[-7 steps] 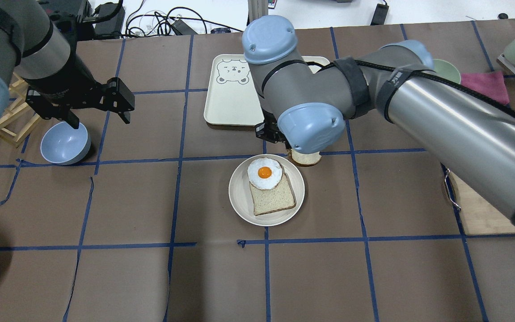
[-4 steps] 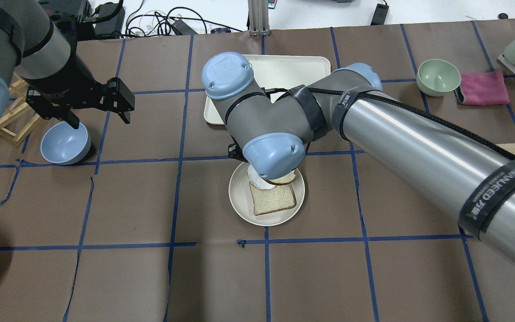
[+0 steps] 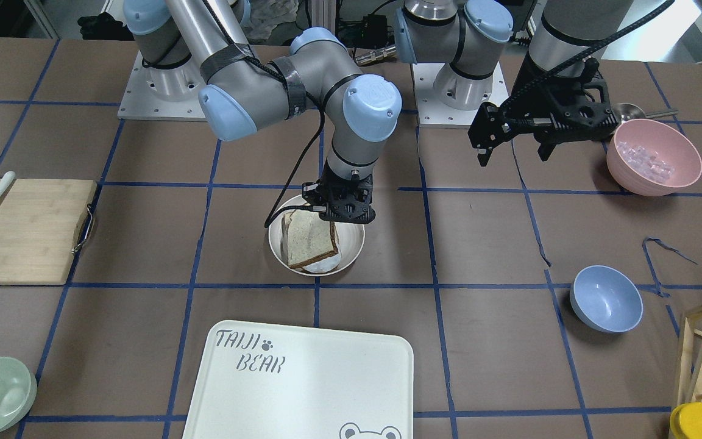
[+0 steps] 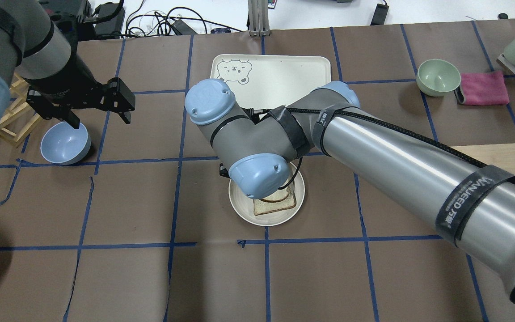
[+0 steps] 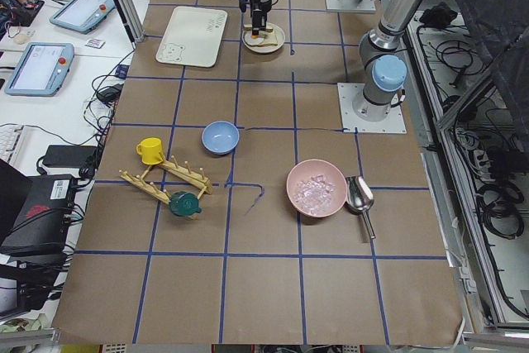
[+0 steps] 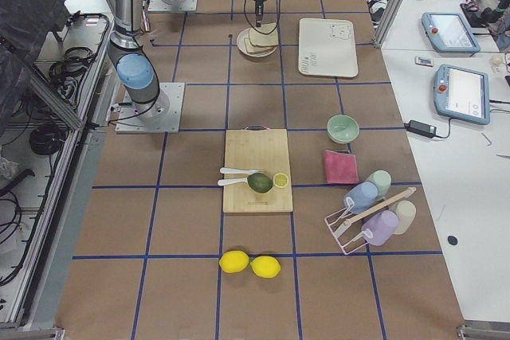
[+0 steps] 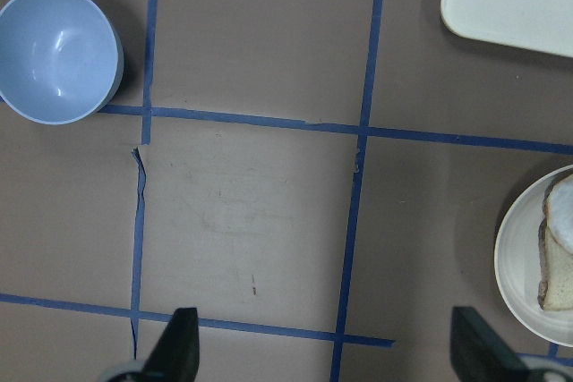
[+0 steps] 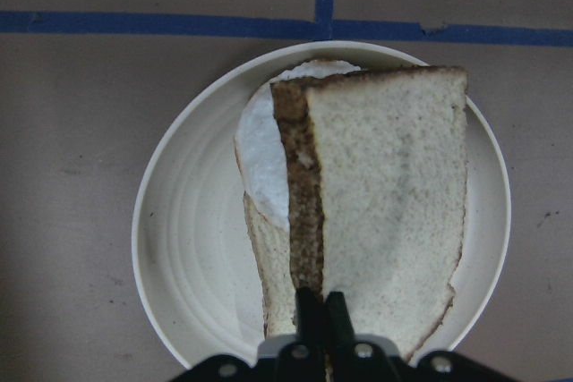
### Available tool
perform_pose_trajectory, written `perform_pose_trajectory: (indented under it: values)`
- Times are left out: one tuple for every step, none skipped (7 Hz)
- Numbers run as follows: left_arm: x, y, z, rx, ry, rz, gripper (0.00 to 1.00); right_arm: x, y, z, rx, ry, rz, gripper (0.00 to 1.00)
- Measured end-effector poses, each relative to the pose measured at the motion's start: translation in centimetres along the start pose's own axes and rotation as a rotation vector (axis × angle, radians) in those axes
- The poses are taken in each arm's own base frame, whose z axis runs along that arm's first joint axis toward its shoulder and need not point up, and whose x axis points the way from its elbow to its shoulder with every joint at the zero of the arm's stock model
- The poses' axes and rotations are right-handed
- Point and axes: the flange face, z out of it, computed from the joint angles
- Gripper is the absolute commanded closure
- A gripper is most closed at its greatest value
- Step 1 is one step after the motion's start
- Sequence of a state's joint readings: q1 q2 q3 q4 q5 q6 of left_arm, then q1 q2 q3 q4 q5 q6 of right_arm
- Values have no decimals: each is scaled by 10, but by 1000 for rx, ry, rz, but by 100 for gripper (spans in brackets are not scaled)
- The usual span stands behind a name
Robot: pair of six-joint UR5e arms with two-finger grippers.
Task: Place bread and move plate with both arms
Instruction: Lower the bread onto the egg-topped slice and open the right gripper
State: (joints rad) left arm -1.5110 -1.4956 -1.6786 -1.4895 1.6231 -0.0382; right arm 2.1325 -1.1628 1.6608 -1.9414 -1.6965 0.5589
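Observation:
The plate [image 3: 354,251] sits mid-table and holds a pale-crusted slice [image 4: 275,207] with a fried egg [image 8: 260,145] on it. My right gripper [image 3: 333,230] is shut on the bread [image 3: 306,239], a dark-crusted slice. It holds the bread tilted over the egg and the plate [image 8: 170,221]. The right wrist view shows the bread [image 8: 385,194] pinched at its near edge. In the overhead view the wrist hides the gripper, and part of the bread [image 4: 281,196] shows. I cannot tell if the bread touches the egg. My left gripper [image 4: 99,120] is open and empty, hovering far to the left [image 3: 512,155].
The TAIJI BEAR tray [image 3: 302,378] lies beyond the plate. A blue bowl [image 4: 65,143] sits below the left gripper beside a wooden rack [image 4: 14,118]. A pink bowl [image 3: 652,155], a green bowl [image 4: 438,77], a pink cloth [image 4: 484,88] and a cutting board [image 3: 22,231] lie further out.
My right arm has carried the bread from beyond the plate's far rim to over the plate, and it now covers the egg. The left arm has not moved.

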Motion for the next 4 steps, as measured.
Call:
perform_pose_trajectory:
  values:
    - [0,0,0,0,0,0,0,-2,2,0,12,-10,5,0]
    - [0,0,0,0,-1,1,0,-5,-1,-6,59,-45,14,0]
    - [0,0,0,-1,-1,0,0,-3,-6,-17,107,-80,20,0]
    - [0,-1,1,-2,-1,0,0,14,-13,-33,128,-91,4,0]
